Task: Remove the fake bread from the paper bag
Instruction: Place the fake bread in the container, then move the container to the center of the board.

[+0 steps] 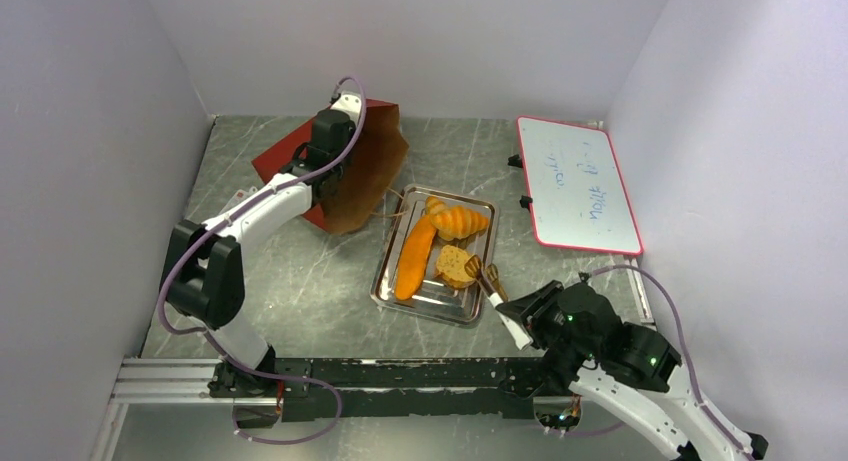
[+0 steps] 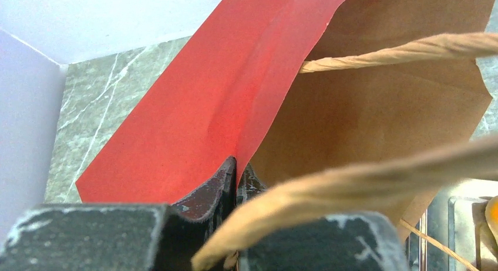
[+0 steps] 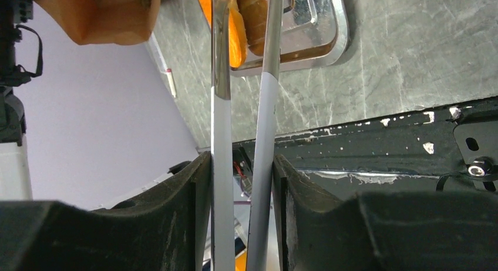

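Silver tray (image 1: 430, 291) mid marble table (image 1: 300, 281), red-framed whiteboard (image 1: 580, 186) off right, tongs (image 1: 487, 278) over tray's near corner.

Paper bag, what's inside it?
Only brown paper and a cord handle show inside the paper bag, nothing else. The left end effector, pinching its rim, hides the lower part.

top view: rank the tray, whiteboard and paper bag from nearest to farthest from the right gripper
1. tray: just ahead-left of the right gripper, whose tongs reach over it.
2. whiteboard: farther back, on the right side.
3. paper bag: far back left, beyond the tray.
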{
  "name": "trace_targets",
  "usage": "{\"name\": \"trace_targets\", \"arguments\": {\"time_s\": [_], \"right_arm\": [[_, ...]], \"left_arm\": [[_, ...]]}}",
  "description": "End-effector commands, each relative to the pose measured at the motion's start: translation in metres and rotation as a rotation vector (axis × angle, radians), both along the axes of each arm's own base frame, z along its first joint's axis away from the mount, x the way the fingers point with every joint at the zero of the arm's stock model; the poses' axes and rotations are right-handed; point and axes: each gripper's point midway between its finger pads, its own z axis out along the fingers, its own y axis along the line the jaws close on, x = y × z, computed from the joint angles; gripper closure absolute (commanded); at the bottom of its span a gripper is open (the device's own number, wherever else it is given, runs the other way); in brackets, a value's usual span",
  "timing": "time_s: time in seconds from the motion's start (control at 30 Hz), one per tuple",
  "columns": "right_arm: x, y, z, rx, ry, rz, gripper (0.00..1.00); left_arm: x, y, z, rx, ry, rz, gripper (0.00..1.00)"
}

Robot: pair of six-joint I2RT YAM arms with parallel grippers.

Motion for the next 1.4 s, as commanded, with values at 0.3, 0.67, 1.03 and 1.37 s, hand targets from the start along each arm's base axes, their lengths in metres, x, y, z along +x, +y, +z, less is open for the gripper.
{"name": "trace_targets", "arguments": {"time_s": [0.3,0.67,1.03,1.37], "right_arm": [[0.006,-0.017,0.016,-0.05,-0.038,-0.06,0.62],[-0.006,-0.026,-0.006,-0.089,0.034,-0.066,0.88],[-0.024,-0.029,-0.02,-0.129,0.117,-0.015,0.92],[-0.036,-0.012,-0.039,-0.105,0.195,0.082,0.92]], "left_arm": [[0.006,-0.006,0.022,-0.016,-0.058,-0.002,0.93],[-0.003,-0.003,0.026,-0.043,-0.067,0.002,0.93],[-0.005,-0.003,0.032,-0.053,-0.081,-0.002,0.93],[-0.01,-0.001,0.03,-0.054,-0.074,0.004,0.93]]}}
